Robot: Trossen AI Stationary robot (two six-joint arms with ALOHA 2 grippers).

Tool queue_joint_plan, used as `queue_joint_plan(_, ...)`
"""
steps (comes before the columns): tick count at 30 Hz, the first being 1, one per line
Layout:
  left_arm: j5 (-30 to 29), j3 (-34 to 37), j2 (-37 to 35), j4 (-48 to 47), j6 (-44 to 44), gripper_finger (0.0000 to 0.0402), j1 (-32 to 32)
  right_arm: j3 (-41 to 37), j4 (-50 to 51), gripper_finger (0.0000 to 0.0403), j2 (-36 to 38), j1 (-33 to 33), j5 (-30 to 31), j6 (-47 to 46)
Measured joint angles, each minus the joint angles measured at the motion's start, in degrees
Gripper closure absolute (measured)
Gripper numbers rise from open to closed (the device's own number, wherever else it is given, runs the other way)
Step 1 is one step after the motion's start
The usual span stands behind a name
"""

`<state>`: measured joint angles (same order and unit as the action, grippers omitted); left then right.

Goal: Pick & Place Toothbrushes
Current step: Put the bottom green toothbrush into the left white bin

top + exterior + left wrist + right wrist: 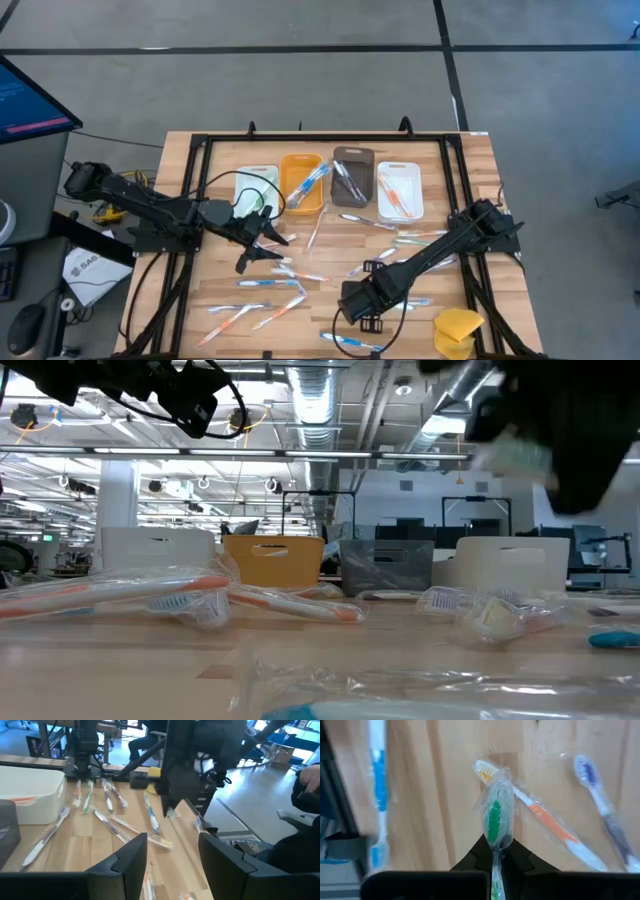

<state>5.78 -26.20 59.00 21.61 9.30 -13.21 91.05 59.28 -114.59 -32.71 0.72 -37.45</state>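
Closest up in the right wrist view, a green toothbrush (pixel 494 822) in crinkly clear wrap sits pinched in the right gripper (pixel 496 851), so the pick looks done. From 9 o'clock, the left gripper (pixel 258 240) waits with fingers spread; next job at 12 o'clock: carry it to the hard plastic bins (pixel 301 182). Loose toothbrushes (pixel 268 283) litter the wooden table (pixel 470 160).

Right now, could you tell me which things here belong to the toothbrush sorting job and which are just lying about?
Job:
green toothbrush, shut in the right claw
loose toothbrushes
four bins
left claw, open

Lying about:
yellow sponge
monitor
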Motion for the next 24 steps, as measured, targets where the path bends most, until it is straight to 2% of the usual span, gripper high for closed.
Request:
queue_joint_plan(4, -0.02, -0.02, 0.0, 0.24, 0.0, 0.0229, 0.0, 5.75, 2.17, 0.0393, 0.0, -1.3, 4.31, 2.04)
queue_joint_plan(9, -0.31, -0.02, 0.95, 2.33, -3.12, 0.0229, -0.67, 12.19, -1.95, 0.0394, 0.07, -3.03, 17.7, 10.24)
queue_joint_plan(14, -0.24, -0.07, 6.22, 12.09, -10.41, 0.0229, -4.02, 15.01, -9.38, 0.0392, 0.04, -3.2, 27.91, 18.83)
queue_joint_plan(18, -0.22, -0.07, 12.03, 19.74, -17.93, 0.0229, -6.16, 15.05, -16.78, 0.0392, 0.0, -2.41, 29.85, 26.05)
queue_joint_plan(24, -0.18, -0.07, 17.3, 24.8, -18.97, 0.0229, -6.36, 15.05, -26.99, 0.0393, 0.0, -0.77, 30.87, 37.12)
